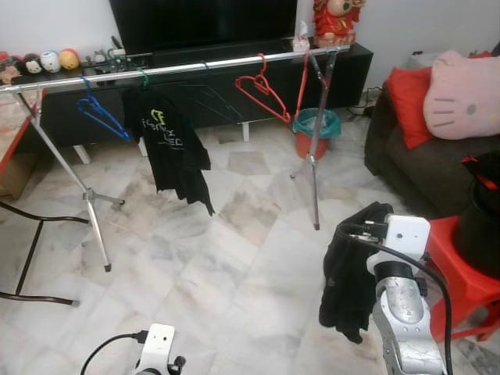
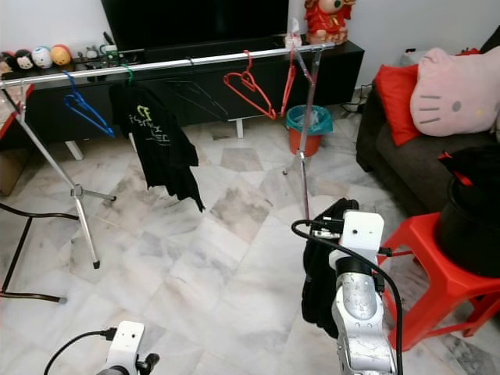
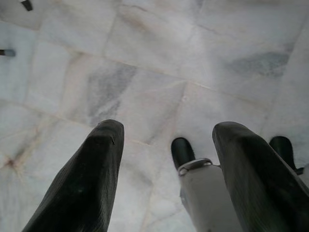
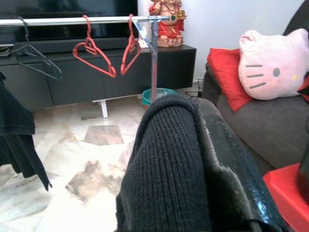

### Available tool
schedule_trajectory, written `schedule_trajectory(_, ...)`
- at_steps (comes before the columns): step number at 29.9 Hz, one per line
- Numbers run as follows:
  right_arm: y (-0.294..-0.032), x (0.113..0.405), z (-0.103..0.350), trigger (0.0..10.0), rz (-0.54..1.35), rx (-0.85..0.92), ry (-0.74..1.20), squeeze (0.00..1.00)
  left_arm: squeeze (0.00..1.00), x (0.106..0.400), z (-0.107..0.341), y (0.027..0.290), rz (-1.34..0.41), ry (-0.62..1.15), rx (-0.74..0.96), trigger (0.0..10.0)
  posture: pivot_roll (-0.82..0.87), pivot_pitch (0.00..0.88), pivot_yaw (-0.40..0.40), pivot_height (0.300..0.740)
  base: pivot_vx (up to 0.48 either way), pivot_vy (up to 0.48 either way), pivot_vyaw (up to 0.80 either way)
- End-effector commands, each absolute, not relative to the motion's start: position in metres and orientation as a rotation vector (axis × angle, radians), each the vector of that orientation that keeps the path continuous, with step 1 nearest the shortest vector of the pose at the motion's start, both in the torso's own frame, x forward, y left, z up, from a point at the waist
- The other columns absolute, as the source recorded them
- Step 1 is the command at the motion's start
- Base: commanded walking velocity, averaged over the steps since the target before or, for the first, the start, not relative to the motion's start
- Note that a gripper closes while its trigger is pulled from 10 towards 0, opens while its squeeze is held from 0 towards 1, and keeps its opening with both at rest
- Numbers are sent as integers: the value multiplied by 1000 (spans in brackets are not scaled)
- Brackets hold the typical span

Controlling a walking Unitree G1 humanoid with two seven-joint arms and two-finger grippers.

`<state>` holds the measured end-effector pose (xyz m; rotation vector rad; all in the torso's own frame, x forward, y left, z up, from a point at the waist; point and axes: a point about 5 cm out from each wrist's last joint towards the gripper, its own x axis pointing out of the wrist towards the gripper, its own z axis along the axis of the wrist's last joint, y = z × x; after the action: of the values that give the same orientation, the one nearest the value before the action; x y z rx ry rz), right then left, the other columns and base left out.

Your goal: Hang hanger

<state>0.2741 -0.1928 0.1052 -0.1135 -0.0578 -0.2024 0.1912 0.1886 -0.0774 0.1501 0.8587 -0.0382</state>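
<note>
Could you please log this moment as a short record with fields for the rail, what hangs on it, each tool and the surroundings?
rail: long silver metal clothes rail on tripod legs
on rail: blue plastic hanger, black printed T-shirt, two red plastic hangers
right tool: raised, shut on dark knitted garment
left tool: high over the marble floor, open, holding nothing
surroundings: red plastic stool, pink cat-face cushion

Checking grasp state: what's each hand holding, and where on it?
Right hand carries a black garment, draped over its fingers near the garment's top. Left hand is open over the floor, holding nothing.
</note>
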Motion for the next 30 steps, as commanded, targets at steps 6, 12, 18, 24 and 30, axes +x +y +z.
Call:
schedule_trajectory(6,-189,277,117,10000,-190,-101,-107,0,0,185,-80,192,-32,889,152,10000,-162,0,41,740,309,0,0)
schedule_trajectory(12,-189,277,116,10000,-190,-98,-102,0,0,185,-81,194,-29,894,152,10000,-161,0,42,740,312,0,0)
schedule_trajectory(18,-188,277,115,10000,-190,-96,-99,0,0,184,-81,194,-32,904,154,10000,-165,0,44,740,316,0,0)
schedule_trajectory(24,-188,277,115,10000,-192,-93,-98,0,0,182,-82,194,-36,909,155,10000,-168,0,46,740,316,0,0)
schedule_trajectory(30,-188,277,115,10000,-194,-86,-96,0,0,179,-83,198,-32,916,159,10000,-165,0,46,740,318,0,0)
